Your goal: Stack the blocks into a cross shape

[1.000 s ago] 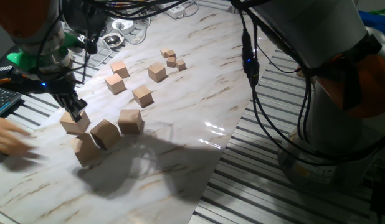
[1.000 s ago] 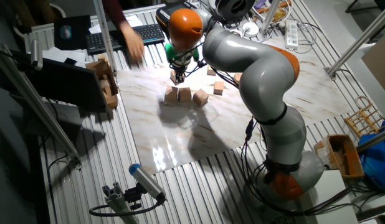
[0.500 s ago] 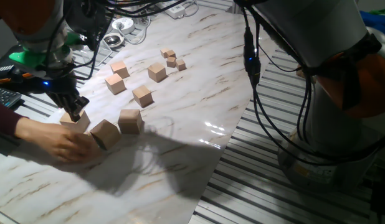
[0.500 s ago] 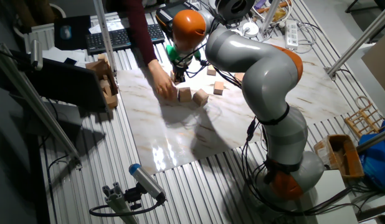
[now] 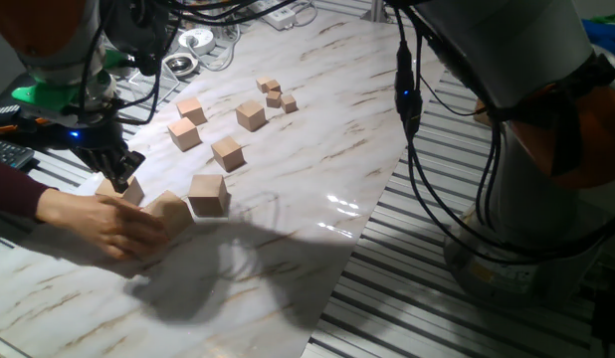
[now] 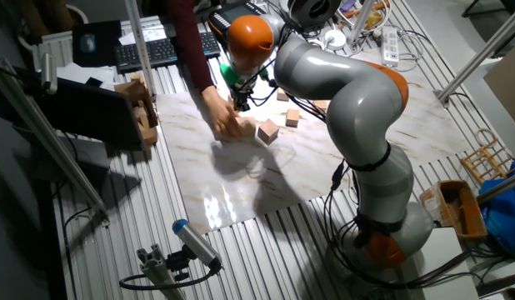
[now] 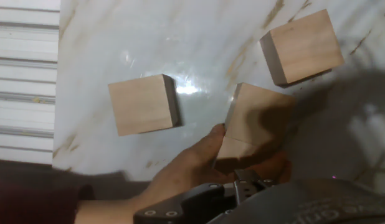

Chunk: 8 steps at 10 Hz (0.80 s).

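Hand view: four plain tan blocks visible, smooth faces; a person's hand holding one of them, end effector empty.

No readable text, label, brand, number or sign can be made out in any view; the wooden cubes are plain and unmarked.

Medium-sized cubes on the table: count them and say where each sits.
4. Rear-left cube; cube just before it; right cube; nearest cube. The hand may hide others.
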{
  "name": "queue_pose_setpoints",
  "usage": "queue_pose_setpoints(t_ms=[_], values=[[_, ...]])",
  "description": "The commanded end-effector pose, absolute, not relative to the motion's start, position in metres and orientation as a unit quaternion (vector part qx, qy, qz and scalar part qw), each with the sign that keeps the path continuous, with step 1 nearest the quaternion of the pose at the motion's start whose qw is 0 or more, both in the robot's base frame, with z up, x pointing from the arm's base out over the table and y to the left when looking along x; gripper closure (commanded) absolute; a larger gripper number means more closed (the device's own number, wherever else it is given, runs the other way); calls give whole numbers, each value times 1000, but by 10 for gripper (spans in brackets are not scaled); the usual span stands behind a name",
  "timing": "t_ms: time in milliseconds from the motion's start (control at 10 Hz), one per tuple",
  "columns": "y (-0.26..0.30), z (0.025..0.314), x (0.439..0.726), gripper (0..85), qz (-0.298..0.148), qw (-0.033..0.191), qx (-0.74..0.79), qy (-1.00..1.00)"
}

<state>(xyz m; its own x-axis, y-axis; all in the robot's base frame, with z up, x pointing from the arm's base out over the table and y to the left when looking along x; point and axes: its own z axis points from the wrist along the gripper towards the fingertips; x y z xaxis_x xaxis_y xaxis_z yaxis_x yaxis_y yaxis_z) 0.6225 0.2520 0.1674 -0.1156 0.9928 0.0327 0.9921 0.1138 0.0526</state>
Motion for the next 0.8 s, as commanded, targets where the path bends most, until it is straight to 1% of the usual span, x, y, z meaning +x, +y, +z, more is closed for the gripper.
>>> queue_pose_setpoints(t_ms=[0, 100, 500, 700], values=[[253, 168, 622, 850, 32, 9, 663, 748], [253, 169, 620, 850, 34, 12, 659, 752], [248, 168, 621, 850, 38, 9, 650, 759], [246, 168, 620, 850, 40, 13, 647, 761]])
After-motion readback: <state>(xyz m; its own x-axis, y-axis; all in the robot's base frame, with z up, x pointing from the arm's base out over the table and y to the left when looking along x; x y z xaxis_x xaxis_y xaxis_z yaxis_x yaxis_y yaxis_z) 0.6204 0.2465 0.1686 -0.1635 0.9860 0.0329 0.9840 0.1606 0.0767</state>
